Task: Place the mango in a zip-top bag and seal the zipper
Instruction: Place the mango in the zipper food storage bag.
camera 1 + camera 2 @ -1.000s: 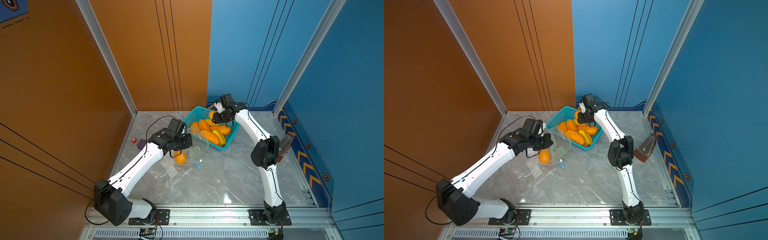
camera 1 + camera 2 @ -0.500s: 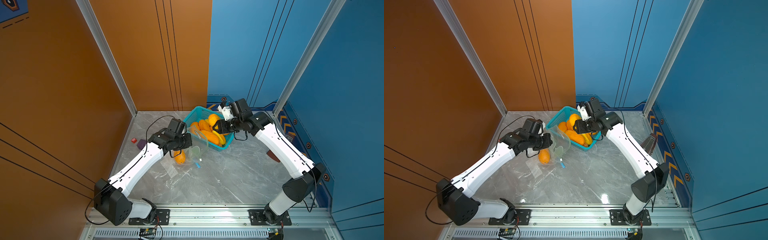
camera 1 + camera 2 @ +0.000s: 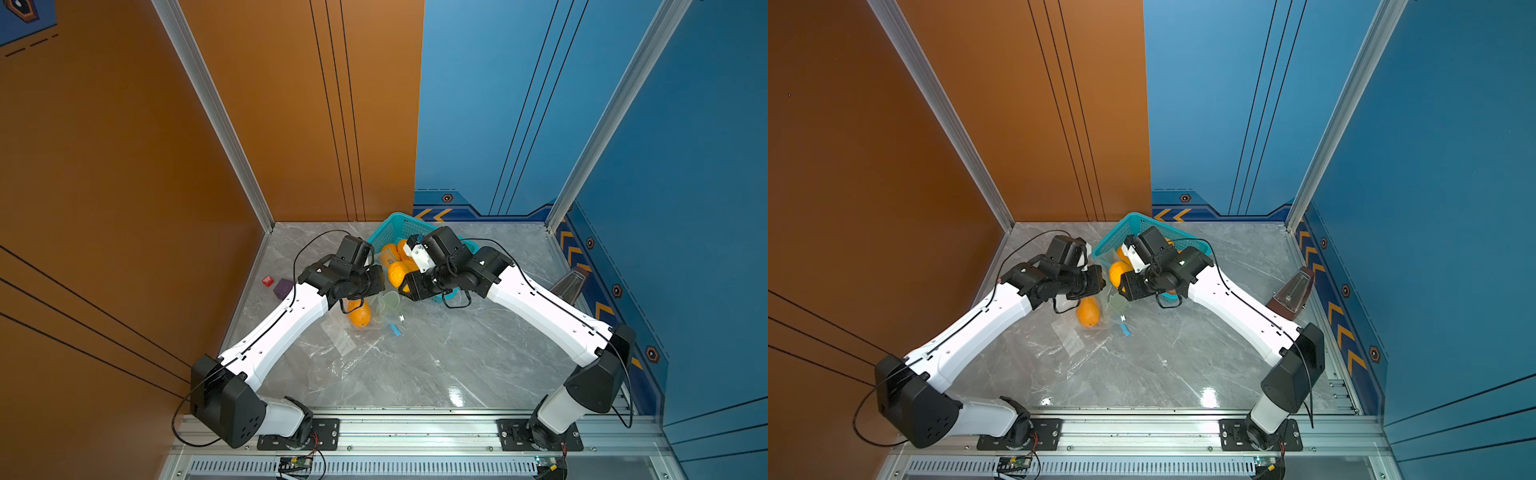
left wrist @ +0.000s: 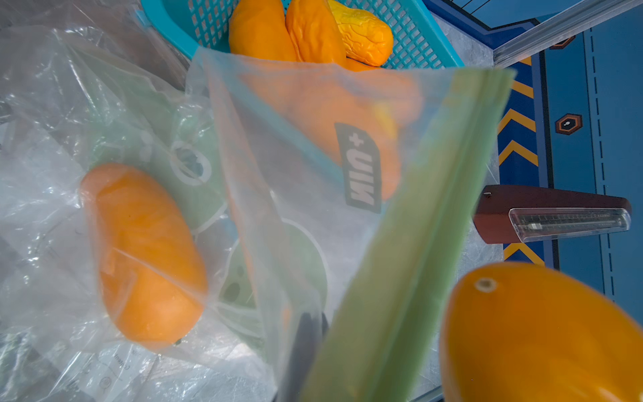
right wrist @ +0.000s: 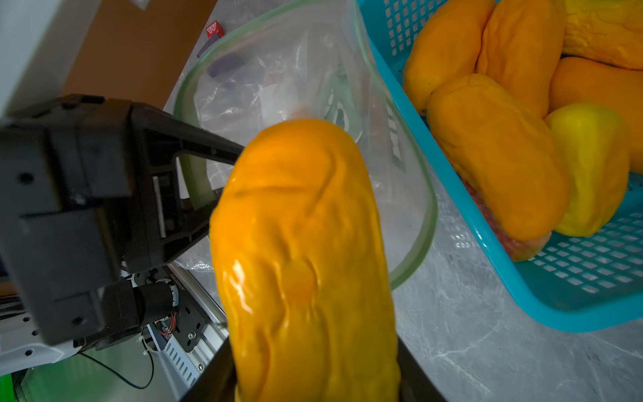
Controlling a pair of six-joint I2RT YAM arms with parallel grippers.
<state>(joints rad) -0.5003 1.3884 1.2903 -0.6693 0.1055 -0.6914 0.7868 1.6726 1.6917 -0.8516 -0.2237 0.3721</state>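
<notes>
Currently the right gripper [image 3: 406,286] has its jaws about half spread and clamped on an orange mango [image 5: 302,261]. It grips the rear end, so the nose points at the mouth of the zip-top bag [image 5: 313,76]. The mango is off the table, right at the bag opening, between the two grippers in both top views. Whether its tip has crossed the rim cannot be told. The left gripper [image 5: 210,175] is fully closed, pinching the green zipper strip [image 4: 417,243] and holding the mouth up as an open loop. The bag's lower part slumps on the grey marble table [image 3: 436,357]. A second mango [image 3: 359,316] lies inside the bag's lower part, just under the left wrist. The teal basket [image 3: 395,226] sits just behind the bag with more mangoes [image 5: 497,167] piled in it. A red cube [image 3: 268,281] and a purple block [image 3: 283,288] lie side by side near the orange wall. A brown metronome-like object [image 3: 1289,297] stands by the blue wall, well apart from the bag.
</notes>
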